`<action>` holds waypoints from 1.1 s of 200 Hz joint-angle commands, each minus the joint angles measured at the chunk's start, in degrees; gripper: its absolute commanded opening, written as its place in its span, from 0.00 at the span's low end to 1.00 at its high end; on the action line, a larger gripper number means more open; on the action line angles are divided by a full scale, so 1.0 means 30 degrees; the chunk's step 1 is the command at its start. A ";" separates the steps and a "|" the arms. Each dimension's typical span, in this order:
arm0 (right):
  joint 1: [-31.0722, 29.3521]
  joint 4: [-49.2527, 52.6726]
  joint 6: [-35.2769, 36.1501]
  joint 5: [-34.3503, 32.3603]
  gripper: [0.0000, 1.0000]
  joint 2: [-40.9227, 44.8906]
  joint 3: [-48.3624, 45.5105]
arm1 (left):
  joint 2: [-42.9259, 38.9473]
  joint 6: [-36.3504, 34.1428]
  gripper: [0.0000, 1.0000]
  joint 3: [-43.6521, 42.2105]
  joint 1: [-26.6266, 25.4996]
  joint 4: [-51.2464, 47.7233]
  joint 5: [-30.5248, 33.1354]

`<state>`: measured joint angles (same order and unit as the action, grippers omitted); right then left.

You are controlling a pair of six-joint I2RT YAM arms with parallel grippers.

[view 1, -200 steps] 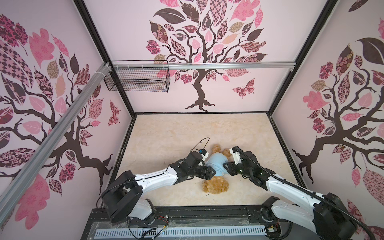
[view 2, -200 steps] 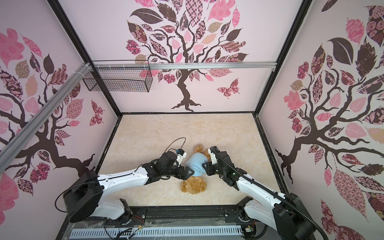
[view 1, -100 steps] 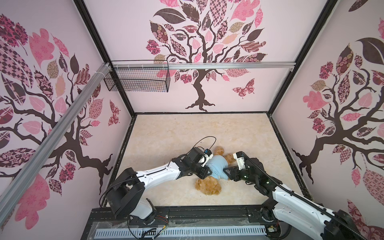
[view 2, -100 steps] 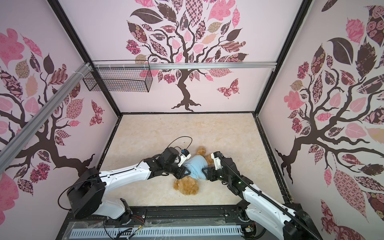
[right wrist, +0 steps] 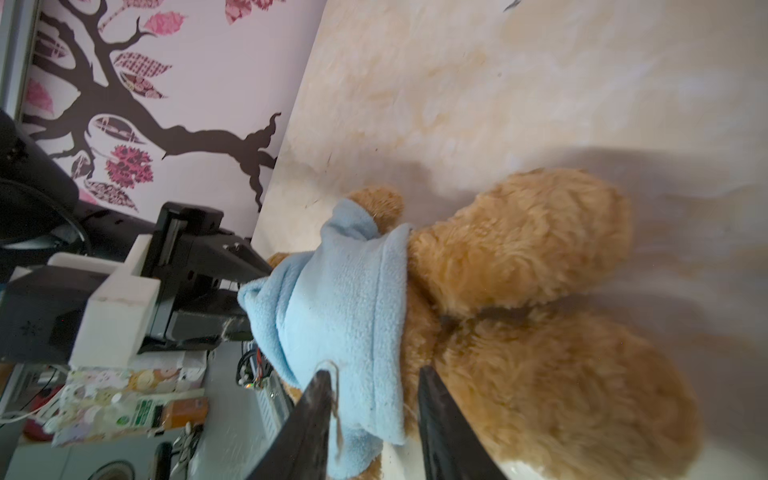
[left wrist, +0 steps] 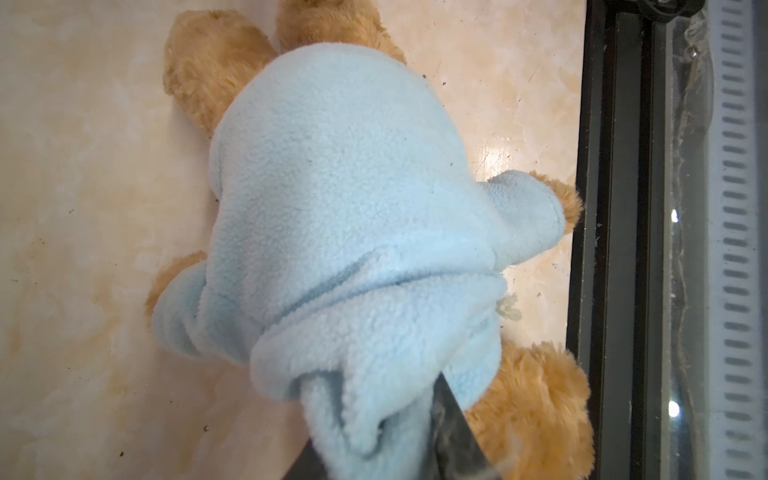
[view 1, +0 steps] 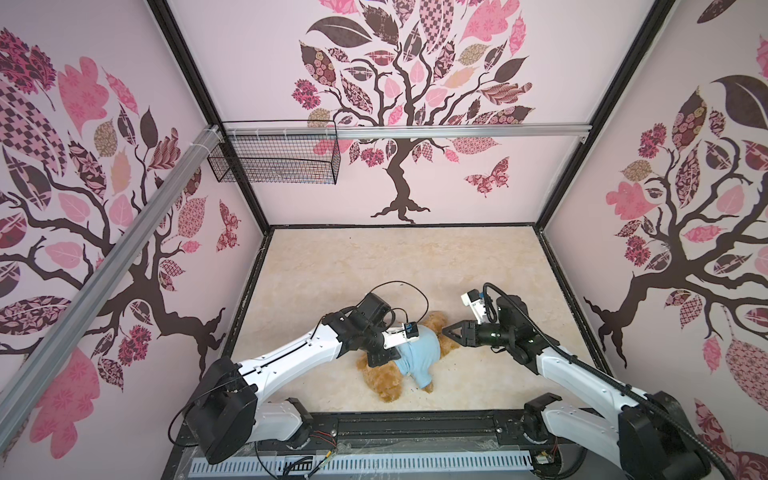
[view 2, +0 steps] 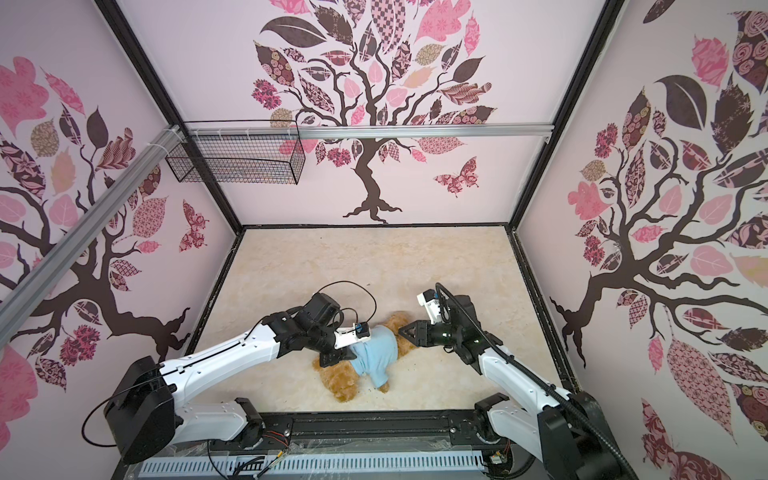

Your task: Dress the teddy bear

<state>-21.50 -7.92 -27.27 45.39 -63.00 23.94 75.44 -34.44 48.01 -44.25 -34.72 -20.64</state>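
The teddy bear (view 1: pixel 388 384) lies on the beige floor near the front edge, head toward the front and legs toward the back. A light-blue shirt (view 1: pixel 417 353) covers its torso and both arms in both top views. My left gripper (view 1: pixel 388 354) is shut on a bunched fold of the shirt (left wrist: pixel 332 208) at the neck end, and its fingers (left wrist: pixel 453 428) show either side of the fold. My right gripper (view 1: pixel 446 331) hovers just right of the bear's legs, clear of them. Its fingers (right wrist: pixel 316 399) stand apart, holding nothing, and the shirt hem (right wrist: pixel 374 316) lies beyond them.
The black front frame rail (left wrist: pixel 615 249) runs close beside the bear's arm. A wire basket (view 1: pixel 274 158) hangs on the back-left rail, high above the floor. Patterned walls close in three sides. Bare floor (view 1: pixel 395 266) stretches behind the bear.
My left gripper has shut on the shirt at the neck end, and the bear has slid left and forward. My right gripper has come off the bear and risen a little.
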 commanded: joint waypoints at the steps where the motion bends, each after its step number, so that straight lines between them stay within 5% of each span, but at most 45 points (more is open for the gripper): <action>1: -0.0294 -0.1531 -0.0432 0.1519 0.37 -0.1131 0.0023 | 0.0217 -0.1088 0.29 0.0559 0.0072 -0.0127 0.0080; 80: -0.1216 -0.1508 -0.0443 0.0316 0.33 -0.0985 -0.1750 | 0.0232 -0.0400 0.33 0.0638 0.0072 0.0156 0.0380; 127: -0.1564 -0.3477 -0.1117 0.0628 0.16 -0.1570 -0.2026 | -0.0066 -0.0070 0.37 0.0605 0.0068 0.0331 -0.0126; 150: -0.1555 -0.3398 -0.1144 0.0065 0.00 -0.1335 -0.2005 | -0.0408 -0.0009 0.53 0.0637 0.0072 -0.0210 -0.0074; 188: -0.1553 -0.3130 -0.1785 -0.0270 0.00 -0.0458 -0.2011 | -0.1382 0.1392 0.85 0.0054 -0.0083 -0.1018 0.0138; 220: -0.1557 -0.4609 -0.3258 0.0497 0.00 -0.0181 -0.2151 | -0.0344 0.2254 0.88 -0.0120 -0.0848 -0.0129 0.1514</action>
<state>-26.02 -17.91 -33.56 45.25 -65.23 17.37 72.10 -30.24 47.94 -45.41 -36.23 -18.68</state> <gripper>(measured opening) 0.044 0.880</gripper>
